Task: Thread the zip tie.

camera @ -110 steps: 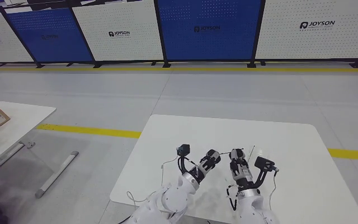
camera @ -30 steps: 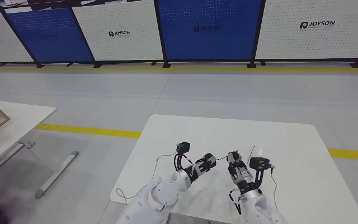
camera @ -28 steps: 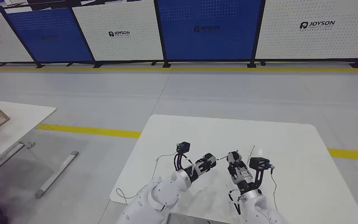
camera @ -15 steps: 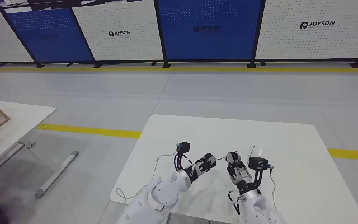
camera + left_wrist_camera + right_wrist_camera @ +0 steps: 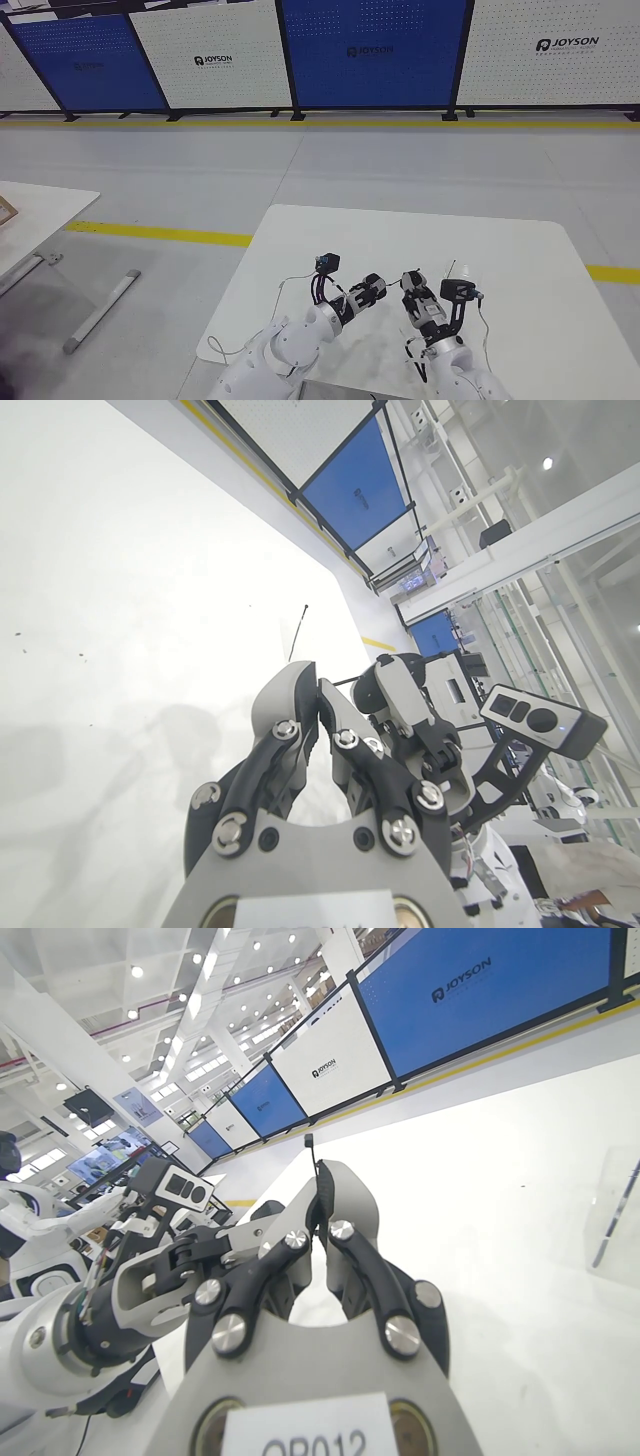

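1. Bench (image 5: 330,240): white and broad, with both arms held low over its near part.
2. Right end effector (image 5: 320,1178): pressed together on the zip tie (image 5: 309,1142), pinching the strap just below the small square head, which pokes out past the fingertips and clear of the bench.
3. Left end effector (image 5: 318,689): also pressed together, apparently on the thin free end of the same strap, just beside the other arm's fingertips.
4. Clear holder (image 5: 612,1208): standing well off to the side on the bench, with a dark strip at it too faint to name.
5. Spare zip tie (image 5: 298,631): none seen lying loose on the bench.
6. Judged stage: tail and head brought near each other, nothing yet seen through the slot.
7. Likely trouble, largest first:
   - Knocking fingertips together, given how close the two sit.
   - Bowing the strap sideways instead of feeding it, since so thin a strip flexes under any push off the slot's line.
   - Missing the slot outright, given a small head and a tail that may twist in the pinch.
   - Losing the tail from a shallow grip near its very end.
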### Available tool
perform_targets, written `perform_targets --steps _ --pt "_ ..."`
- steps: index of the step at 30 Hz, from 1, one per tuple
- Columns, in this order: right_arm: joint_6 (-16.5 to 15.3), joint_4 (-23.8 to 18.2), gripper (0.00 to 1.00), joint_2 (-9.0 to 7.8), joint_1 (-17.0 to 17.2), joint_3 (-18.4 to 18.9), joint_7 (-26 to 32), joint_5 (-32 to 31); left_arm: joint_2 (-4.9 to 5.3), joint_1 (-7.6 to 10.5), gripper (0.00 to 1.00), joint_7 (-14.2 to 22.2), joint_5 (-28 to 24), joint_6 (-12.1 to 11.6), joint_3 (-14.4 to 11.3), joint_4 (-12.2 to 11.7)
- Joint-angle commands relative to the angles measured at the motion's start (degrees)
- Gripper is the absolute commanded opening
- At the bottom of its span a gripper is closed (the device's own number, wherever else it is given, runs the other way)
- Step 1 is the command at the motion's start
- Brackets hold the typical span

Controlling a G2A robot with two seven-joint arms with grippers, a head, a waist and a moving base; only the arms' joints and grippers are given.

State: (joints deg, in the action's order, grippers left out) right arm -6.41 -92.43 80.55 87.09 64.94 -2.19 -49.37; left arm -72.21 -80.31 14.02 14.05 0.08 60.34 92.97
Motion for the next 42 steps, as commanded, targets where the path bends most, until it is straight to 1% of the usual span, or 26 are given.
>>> perform_targets --steps 1,6,10,21,34,42 --pt "-0.13 -0.12 0.00 -0.05 0.24 0.24 -0.64 0.02 0.00 0.00 0.00 0.00 0.00 0.00 0.00 0.00" --pt "-0.69 -0.84 0.00 -0.26 1.06 1.13 -1.41 0.27 0.00 0.00 0.00 0.00 0.00 0.00 0.00 0.00" --pt "-0.88 -1.11 0.00 -0.32 1.12 1.12 -1.05 0.31 0.00 0.00 0.00 0.00 0.00 0.00 0.00 0.00" --pt "0.53 -0.43 0.00 -0.24 0.14 -0.12 -0.46 -1.32 0.00 0.00 0.00 0.00 0.00 0.00 0.00 0.00" --pt "0.34 -0.93 0.00 -0.39 0.51 0.08 -0.64 -1.11 0.00 0.00 0.00 0.00 0.00 0.00 0.00 0.00" --pt "1.05 -0.49 0.00 -0.32 -0.07 -0.57 -0.12 -1.36 0.00 0.00 0.00 0.00 0.00 0.00 0.00 0.00"
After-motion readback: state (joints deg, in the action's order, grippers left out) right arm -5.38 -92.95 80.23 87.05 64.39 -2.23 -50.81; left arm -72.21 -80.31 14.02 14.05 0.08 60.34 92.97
